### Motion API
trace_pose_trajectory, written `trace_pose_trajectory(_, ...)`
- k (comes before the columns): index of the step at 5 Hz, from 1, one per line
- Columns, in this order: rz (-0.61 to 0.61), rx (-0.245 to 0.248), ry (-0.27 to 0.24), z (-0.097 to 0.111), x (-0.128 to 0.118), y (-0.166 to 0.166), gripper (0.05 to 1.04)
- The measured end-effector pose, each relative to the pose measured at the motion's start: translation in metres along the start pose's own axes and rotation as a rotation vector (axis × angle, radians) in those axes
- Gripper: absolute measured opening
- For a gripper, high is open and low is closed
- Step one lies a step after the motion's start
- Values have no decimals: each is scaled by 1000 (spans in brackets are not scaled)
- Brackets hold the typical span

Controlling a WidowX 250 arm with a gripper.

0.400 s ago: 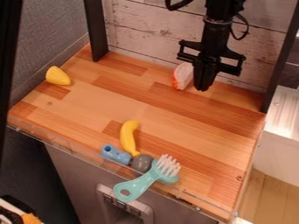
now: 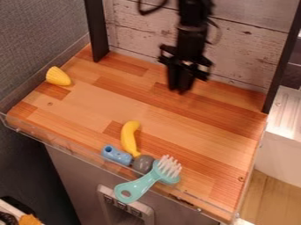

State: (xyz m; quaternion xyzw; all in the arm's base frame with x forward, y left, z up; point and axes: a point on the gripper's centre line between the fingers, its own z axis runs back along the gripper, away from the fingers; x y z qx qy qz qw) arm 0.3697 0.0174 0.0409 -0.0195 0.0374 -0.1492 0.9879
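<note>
Your jaws (image 2: 181, 89) near the desk's (image 2: 88, 107) back edge.
Open or closed, you cannot tell; banana (image 2: 129, 136) and teal brush (image 2: 144, 183) lie ungrasped near the front edge.

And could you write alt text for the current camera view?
The black tool hangs over the back of a wooden counter. Near the front edge lie a banana, a blue piece, a rounded grey piece and a teal brush with white bristles; a yellow cone-shaped piece sits at the picture's left.
</note>
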Motion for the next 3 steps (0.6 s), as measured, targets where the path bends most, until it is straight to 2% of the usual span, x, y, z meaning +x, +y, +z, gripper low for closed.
trace_pose_trajectory(1,-234,-7,-73,3,-9,38,786)
trace_pose_trajectory(2,-465,29,-138,17,-15,84,998)
trace_pose_trajectory(3,-697,28,-130,13,-19,123,1003)
